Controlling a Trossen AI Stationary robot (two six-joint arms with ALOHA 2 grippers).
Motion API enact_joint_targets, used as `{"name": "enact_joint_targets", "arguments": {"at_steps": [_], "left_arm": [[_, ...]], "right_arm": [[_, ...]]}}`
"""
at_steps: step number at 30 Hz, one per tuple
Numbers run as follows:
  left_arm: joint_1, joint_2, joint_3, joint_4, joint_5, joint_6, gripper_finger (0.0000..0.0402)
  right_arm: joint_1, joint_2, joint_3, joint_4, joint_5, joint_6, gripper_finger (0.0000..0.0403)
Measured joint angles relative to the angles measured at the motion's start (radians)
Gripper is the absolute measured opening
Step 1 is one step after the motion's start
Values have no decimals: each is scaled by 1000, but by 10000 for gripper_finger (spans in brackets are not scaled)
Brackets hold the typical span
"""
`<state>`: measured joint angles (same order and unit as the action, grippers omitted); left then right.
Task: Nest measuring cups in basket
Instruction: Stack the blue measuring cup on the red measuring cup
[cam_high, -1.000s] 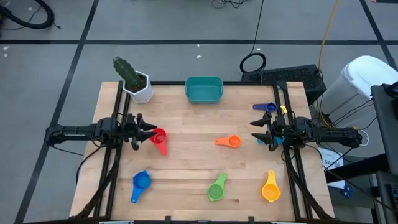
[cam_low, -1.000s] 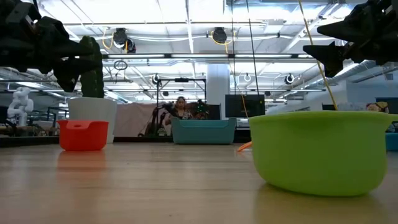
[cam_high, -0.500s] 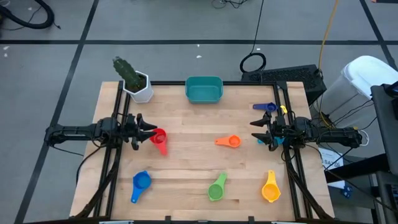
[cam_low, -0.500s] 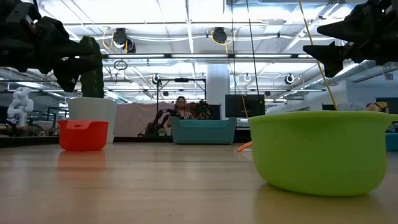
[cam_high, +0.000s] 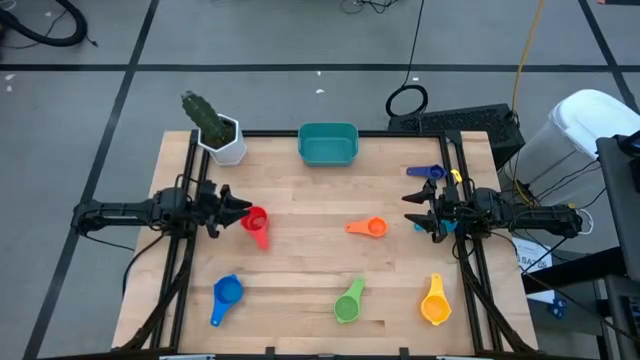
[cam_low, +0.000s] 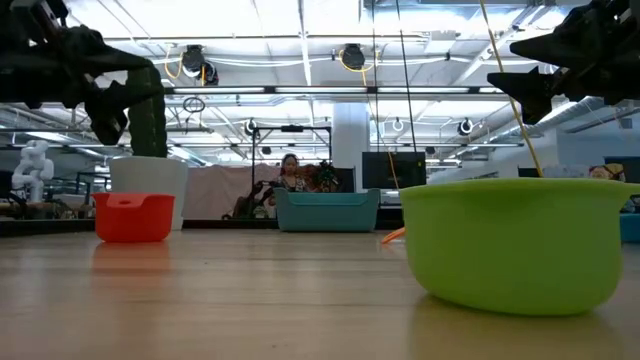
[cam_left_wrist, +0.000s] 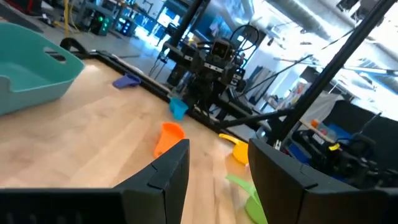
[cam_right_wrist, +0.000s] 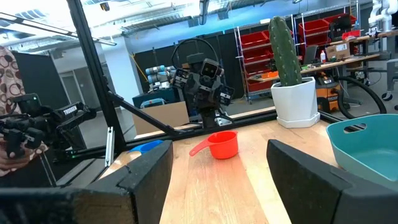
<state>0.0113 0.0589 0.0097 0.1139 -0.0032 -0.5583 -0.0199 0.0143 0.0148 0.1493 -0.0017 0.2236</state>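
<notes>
A: What did the robot look like from above?

B: Two matte black jointed arms, slim tubes between bulkier joint housings. Each ended in a black two-finger gripper, the left gripper (cam_high: 238, 208) and the right gripper (cam_high: 410, 209), with angular, tapered fingers.

A: Any cables?

B: Dark cables ran along the right arm and looped off past the table's edge.

A: And up close?

B: The left arm's own black fingers (cam_left_wrist: 163, 177) were broad, flat-faced plastic slabs with bevelled edges; the right arm's fingers (cam_right_wrist: 148, 176) looked the same.
</notes>
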Motion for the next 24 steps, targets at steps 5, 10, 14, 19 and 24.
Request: {"name": "enact_joint_targets", "arguments": {"at_steps": [5, 10, 14, 19, 24], "left_arm": [[1, 14, 112, -143, 3, -13, 166], [1, 157, 411, -571, -11, 33, 166], [1, 372, 668, -767, -23, 90, 166], [-6, 702, 947, -980, -23, 199, 166], [-32, 1028, 1105, -1240, -24, 365, 166]], "right_arm": [[0, 0, 0, 0, 0, 0, 251], [0, 0, 0, 0, 0, 0, 251], [0, 0, 0, 0, 0, 0, 251], [0, 0, 0, 0, 0, 0, 251], [0, 0, 0, 0, 0, 0, 251]]}}
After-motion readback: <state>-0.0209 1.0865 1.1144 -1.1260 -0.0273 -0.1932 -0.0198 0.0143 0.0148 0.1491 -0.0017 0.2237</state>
